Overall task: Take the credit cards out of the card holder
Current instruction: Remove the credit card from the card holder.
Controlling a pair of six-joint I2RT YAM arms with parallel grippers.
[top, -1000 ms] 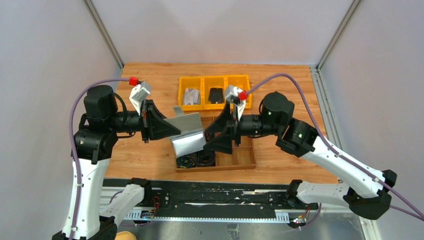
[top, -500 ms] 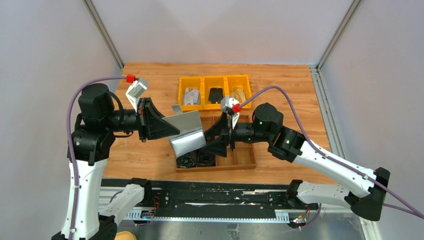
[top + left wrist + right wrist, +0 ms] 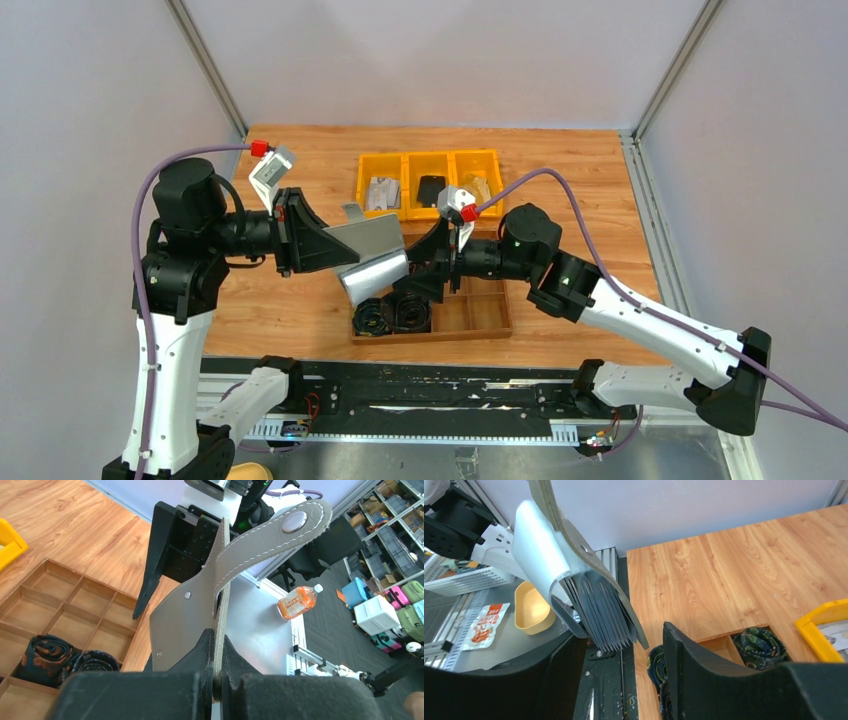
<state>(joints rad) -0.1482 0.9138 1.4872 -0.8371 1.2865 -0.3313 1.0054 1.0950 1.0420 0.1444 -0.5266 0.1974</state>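
My left gripper (image 3: 335, 248) is shut on one flap of the grey card holder (image 3: 372, 258) and holds it open in the air above the wooden tray. In the left wrist view the holder (image 3: 190, 605) stands edge-on in my shut gripper (image 3: 218, 680), its snap strap (image 3: 294, 521) curling away. In the right wrist view the plastic card sleeves show as a fan of several thin grey edges hanging in the holder (image 3: 544, 555). My right gripper (image 3: 624, 672) is open, its fingers (image 3: 704, 670) on either side of the fan's lower tips, not touching. It also shows in the top view (image 3: 415, 270).
A wooden divided tray (image 3: 485, 310) lies under the holder, with dark coiled rolls (image 3: 390, 315) in its near-left cells. Three yellow bins (image 3: 455, 160) stand behind; the left holds silvery items (image 3: 381, 193), the middle a black item (image 3: 432, 188).
My right arm has moved left, bringing its open jaws up to the holder's hanging sleeve edges. My left gripper has shifted slightly left and up with the holder.
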